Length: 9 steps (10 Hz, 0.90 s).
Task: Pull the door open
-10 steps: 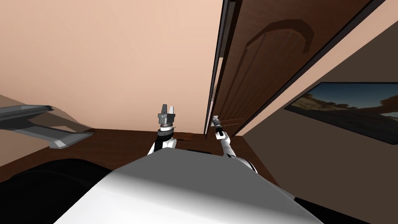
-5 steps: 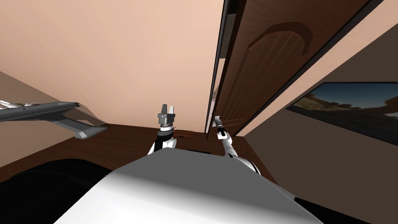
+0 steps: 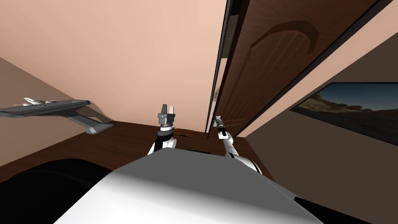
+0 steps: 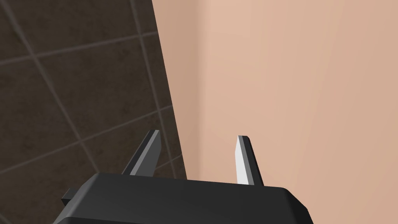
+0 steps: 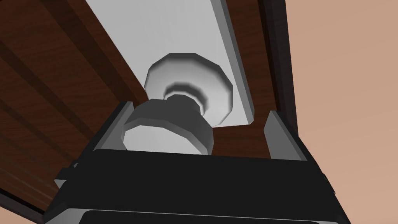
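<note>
Door (image 3: 272, 77) — dark grooved wood, faceted grey knob (image 5: 167, 134).

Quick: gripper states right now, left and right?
Left gripper: open, holding nothing.
Right gripper: open, its fingers either side of the door knob, not clamped.

Dark brown door (image 3: 272, 70), slightly ajar

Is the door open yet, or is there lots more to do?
Not yet. Done: the right gripper is at the knob, which sits between its open fingers, touching one. The door looks open only a crack from its frame. In hand: the pull on the knob. Left: swinging the door wide open. The left gripper is open, holding nothing.
</note>
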Available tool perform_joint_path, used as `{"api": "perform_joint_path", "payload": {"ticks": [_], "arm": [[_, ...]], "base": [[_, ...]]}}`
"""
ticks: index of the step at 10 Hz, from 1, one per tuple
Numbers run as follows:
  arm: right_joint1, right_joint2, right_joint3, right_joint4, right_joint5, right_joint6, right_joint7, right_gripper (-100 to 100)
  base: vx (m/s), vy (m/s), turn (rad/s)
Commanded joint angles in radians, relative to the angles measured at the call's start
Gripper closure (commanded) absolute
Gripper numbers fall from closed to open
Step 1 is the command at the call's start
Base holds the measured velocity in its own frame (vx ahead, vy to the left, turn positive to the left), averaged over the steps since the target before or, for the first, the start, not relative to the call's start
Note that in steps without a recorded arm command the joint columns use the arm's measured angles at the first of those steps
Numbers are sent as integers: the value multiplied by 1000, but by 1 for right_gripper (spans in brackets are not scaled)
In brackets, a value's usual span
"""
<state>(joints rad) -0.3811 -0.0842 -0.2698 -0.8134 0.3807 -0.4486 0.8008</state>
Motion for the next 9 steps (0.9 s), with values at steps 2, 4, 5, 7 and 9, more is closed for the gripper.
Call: {"api": "perform_joint_path", "payload": {"ticks": [2,4,5,7,9], "arm": [[24,23,28,-24,-1,15,-24,100],[25,17,28,-23,-22,14,-55,100],[26,13,27,-23,-33,14,-73,100],[28,7,27,-23,-56,13,-108,100],[29,0,27,-23,-79,12,-143,100]], "base": [[-23,-1,12],[-13,-8,40],[-56,-29,125],[-66,-23,79],[-50,-22,96]]}}
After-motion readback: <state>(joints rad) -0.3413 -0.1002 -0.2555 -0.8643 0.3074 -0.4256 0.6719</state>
